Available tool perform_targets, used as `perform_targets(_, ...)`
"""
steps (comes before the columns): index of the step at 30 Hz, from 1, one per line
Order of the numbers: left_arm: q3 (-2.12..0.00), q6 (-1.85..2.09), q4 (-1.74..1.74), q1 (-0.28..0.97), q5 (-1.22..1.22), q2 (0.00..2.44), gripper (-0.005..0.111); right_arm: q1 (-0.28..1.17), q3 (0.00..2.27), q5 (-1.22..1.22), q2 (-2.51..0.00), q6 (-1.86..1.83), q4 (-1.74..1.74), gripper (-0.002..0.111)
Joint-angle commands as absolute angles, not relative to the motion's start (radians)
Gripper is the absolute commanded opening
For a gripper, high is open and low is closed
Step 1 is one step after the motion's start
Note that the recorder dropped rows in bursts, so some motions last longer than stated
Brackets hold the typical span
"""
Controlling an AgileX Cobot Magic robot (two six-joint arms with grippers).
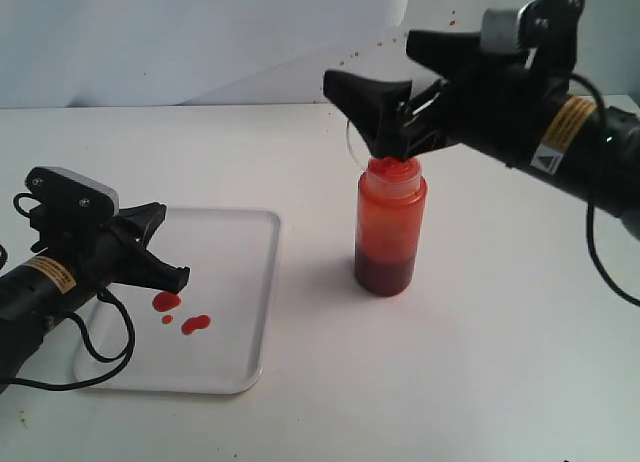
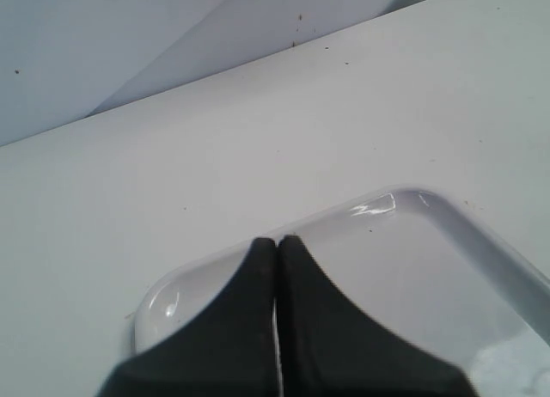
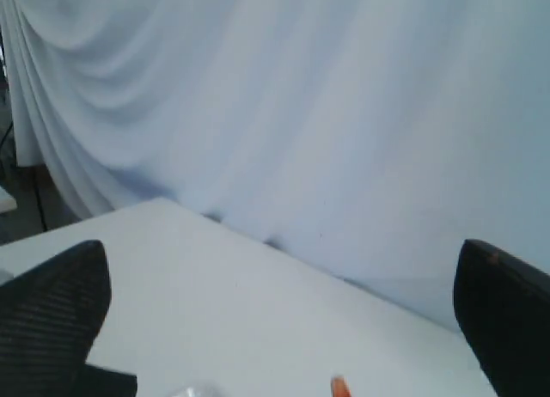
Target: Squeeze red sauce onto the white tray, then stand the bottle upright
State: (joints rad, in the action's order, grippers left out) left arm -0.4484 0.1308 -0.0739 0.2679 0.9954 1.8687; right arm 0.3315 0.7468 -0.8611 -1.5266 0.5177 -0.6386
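Observation:
The bottle [image 1: 390, 227] stands upright on the table to the right of the white tray [image 1: 250, 282], dark red at its base. My right gripper [image 1: 370, 62] hovers just above its red top, open, with both fingers wide apart and nothing between them. In the right wrist view the gripper [image 3: 279, 268] is open and only the orange nozzle tip [image 3: 339, 386] peeks in. Blobs of red sauce [image 1: 166, 301] lie on the tray's left half. My left gripper [image 1: 180, 277] is shut and empty, low over the tray [image 2: 430, 259]; its fingertips [image 2: 262, 247] press together.
The white table top [image 1: 480, 382] spreads around the bottle and tray. A pale cloth backdrop [image 3: 301, 113] hangs behind the table. A black cable [image 1: 110, 332] loops from the left arm over the tray's near left corner.

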Motion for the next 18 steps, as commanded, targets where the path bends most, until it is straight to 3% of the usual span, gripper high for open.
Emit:
perform_targets(1,-0.448,0.132,-0.062,0.267,1.006,1.872,0.000,0.328,0.742,-0.798,-1.393,0.492,-0.567,0.104)
perform_targets(3,-0.448,0.132,-0.062,0.267,1.006,1.872,0.000,0.328,0.742,-0.722,-1.337,0.460,-0.520,0.101)
perform_targets(6,-0.448,0.132,-0.062,0.267,1.006,1.872,0.000,0.328,0.742,-0.526,-1.225,0.349,-0.437,0.081)
perform_targets(13,-0.448,0.029,-0.131,0.267,1.019,1.872,0.000,0.328,0.742,-0.129,-1.019,0.098,-0.347,0.000)
perform_targets(18,-0.446,0.010,-0.312,0.267,1.031,1.855,0.000,0.327,0.742,-0.064,-0.954,0.110,-0.262,0.000)
